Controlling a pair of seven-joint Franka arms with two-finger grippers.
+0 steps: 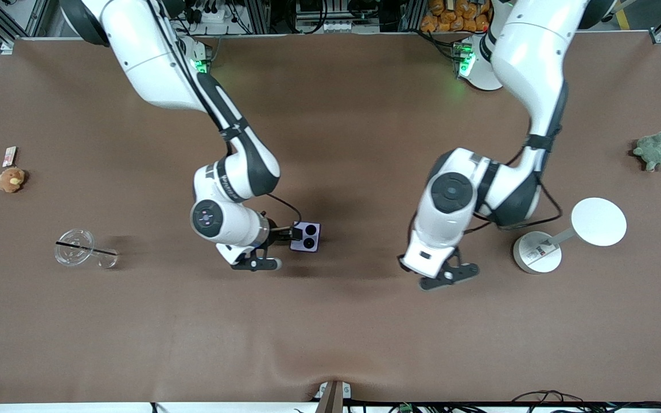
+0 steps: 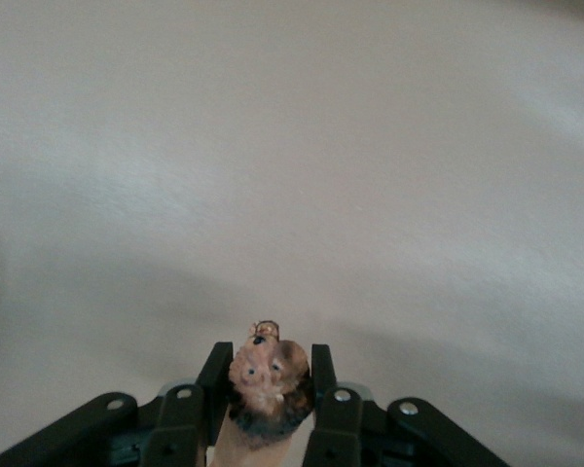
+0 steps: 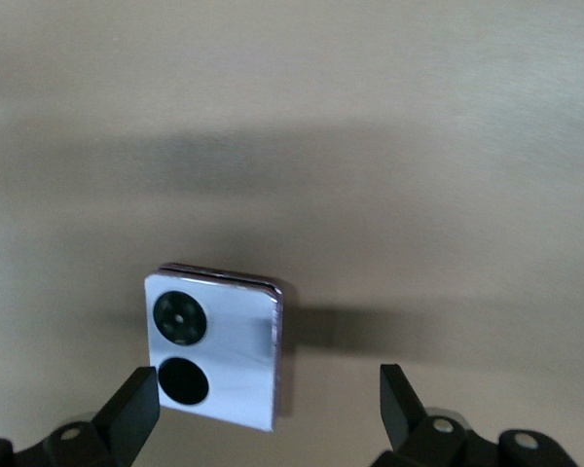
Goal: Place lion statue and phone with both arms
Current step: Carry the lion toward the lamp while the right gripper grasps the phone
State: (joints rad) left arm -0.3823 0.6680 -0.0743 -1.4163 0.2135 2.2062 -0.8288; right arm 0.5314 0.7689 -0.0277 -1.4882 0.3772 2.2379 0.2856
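lilac phone (image 3: 217, 347) – two black circles – flat on table (image 3: 419, 146)

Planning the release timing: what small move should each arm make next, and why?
Probably lower the left tool, since its fingers clamp the orange-brown lion statue above bare table. The right tool is open around the lilac-white square phone, so lower it and then close.

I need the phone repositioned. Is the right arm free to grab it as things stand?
Probably yes. The right gripper is open with the phone lying flat on the table between its fingers, nothing blocking. The left gripper, over bare table, holds the lion statue.
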